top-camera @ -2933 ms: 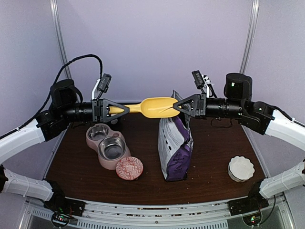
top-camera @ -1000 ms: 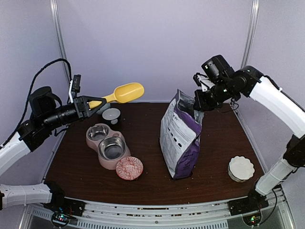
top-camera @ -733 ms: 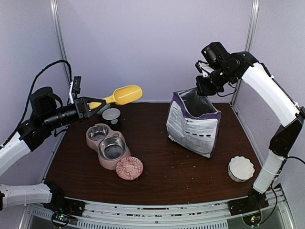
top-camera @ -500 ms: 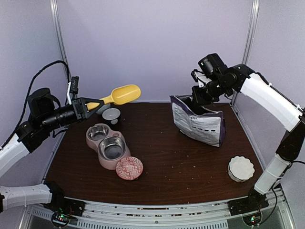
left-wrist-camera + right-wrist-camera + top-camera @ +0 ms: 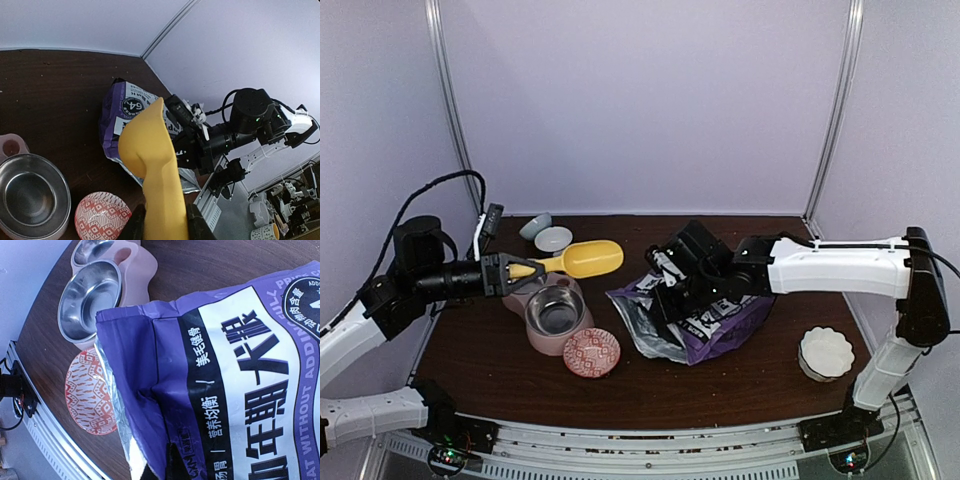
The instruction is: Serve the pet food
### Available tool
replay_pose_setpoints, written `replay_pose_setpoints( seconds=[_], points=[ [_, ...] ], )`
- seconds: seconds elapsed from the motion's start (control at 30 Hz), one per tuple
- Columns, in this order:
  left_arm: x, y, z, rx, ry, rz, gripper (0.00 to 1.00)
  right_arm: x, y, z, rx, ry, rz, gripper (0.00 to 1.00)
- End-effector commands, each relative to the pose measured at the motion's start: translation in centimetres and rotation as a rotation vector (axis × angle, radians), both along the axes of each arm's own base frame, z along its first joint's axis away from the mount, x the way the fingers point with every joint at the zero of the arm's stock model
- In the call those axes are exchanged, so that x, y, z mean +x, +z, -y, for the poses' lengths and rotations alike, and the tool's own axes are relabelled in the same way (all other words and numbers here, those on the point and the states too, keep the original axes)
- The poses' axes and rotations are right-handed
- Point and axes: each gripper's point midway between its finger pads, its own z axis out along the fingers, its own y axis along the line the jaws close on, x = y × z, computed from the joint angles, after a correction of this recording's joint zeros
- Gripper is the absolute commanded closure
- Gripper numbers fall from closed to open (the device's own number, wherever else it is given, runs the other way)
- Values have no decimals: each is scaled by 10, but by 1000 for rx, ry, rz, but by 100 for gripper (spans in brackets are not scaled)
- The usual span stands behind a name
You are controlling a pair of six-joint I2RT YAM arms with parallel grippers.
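Step in hand, by my reading: getting food out of the bag, with nothing served yet. The purple bag [image 5: 720, 322] lies on its side on the bench [image 5: 480, 350], its foil-lined mouth facing left toward the red patterned dish [image 5: 591, 352]. The right end effector [image 5: 672, 292] is clenched on the bag's rim beside the mouth. The left end effector [image 5: 515, 270] grips the handle of the yellow scoop [image 5: 588, 259], which hangs above the rear bowl of the pink feeder [image 5: 535, 335], close to the bag but apart from it. No pellets show in the scoop. The pet food is not visible; presumably it is inside the bag. Both steel bowls seen by the wrist cameras are bare. Next move likely calls for the right arm to hold the mouth open and steady while the scoop enters low and level.
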Motion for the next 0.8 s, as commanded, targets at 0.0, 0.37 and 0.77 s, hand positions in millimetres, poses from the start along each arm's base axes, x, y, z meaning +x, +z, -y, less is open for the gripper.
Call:
replay_pose_setpoints(
  seconds=[0.0, 0.37, 0.77],
  points=[
    [-21, -21, 4, 39, -79, -11, 100, 11, 39, -17, 167, -68, 81, 100],
    [-37, -64, 26, 116, -134, -112, 100, 16, 41, -18, 173, -110, 100, 100],
    [3, -77, 66, 269, -73, -32, 100, 0, 69, -49, 216, -42, 135, 100]
  ],
)
